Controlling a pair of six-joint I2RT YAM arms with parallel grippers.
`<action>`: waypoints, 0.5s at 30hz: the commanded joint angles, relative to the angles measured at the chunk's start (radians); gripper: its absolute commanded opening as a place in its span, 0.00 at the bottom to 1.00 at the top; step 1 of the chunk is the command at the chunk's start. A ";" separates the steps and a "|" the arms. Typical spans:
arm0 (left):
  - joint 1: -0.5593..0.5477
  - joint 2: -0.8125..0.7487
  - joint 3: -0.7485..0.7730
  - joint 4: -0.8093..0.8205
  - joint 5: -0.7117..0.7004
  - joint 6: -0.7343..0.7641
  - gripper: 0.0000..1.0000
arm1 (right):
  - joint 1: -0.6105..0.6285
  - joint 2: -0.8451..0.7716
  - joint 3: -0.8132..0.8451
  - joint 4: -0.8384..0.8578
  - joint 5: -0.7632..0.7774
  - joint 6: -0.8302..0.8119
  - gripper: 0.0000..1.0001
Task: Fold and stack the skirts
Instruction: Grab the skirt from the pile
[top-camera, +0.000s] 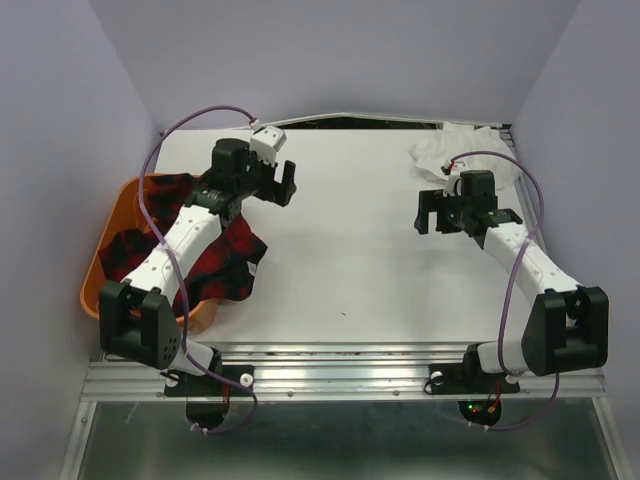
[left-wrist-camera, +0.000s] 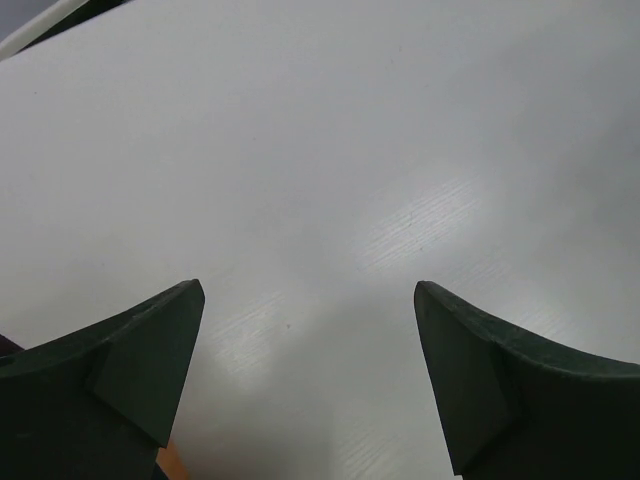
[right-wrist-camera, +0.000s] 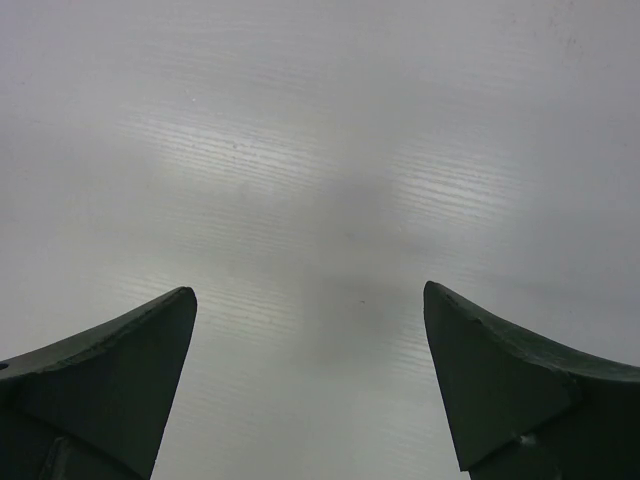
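**A:** Where are the skirts lying?

**B:** The red-and-black plaid cloth skirt (top-camera: 225, 262) is lying bunched at the left side. It is partly inside the orange plastic slotted basket (top-camera: 110, 235) and partly spilling over its right rim onto the flat white counter (top-camera: 350, 270). The left arm is reaching across above it.

**A:** And the other one?

**B:** The plain white cloth skirt (top-camera: 445, 152) is sitting crumpled at the far right corner of the counter, well apart from the plaid one. Seen from above, a thin lilac cable (top-camera: 490, 154) is arching across it.

**A:** What is the left pincer doing?

**B:** The left pincer (top-camera: 272, 186) is hanging over bare counter toward the far left, to the right of the basket, and it is gripping nothing. In its wrist view both dark fingers (left-wrist-camera: 130, 370) are standing wide apart, with only white surface showing between them.

**A:** Is it touching the plaid cloth?

**B:** From above it is showing clear of the cloth, on the far side of it.

**A:** And the right pincer?

**B:** The right pincer (top-camera: 466, 216) is hovering just on the near side of the white skirt. It is released as well, with its jaws spread wide. Its own camera is showing nothing but bare counter between the two dark fingers (right-wrist-camera: 120, 380).

**A:** Is either skirt looking folded?

**B:** Neither. Both are lying in loose heaps, one at each side of the counter.
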 joint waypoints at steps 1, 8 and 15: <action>-0.002 0.001 0.047 -0.043 -0.023 0.035 0.99 | -0.005 0.005 0.001 0.017 -0.016 -0.007 1.00; 0.009 0.043 0.257 -0.342 -0.037 0.192 0.98 | -0.005 0.011 0.008 0.012 -0.029 -0.010 1.00; 0.036 -0.029 0.314 -0.574 -0.128 0.322 0.98 | -0.005 0.022 0.035 -0.012 -0.070 -0.010 1.00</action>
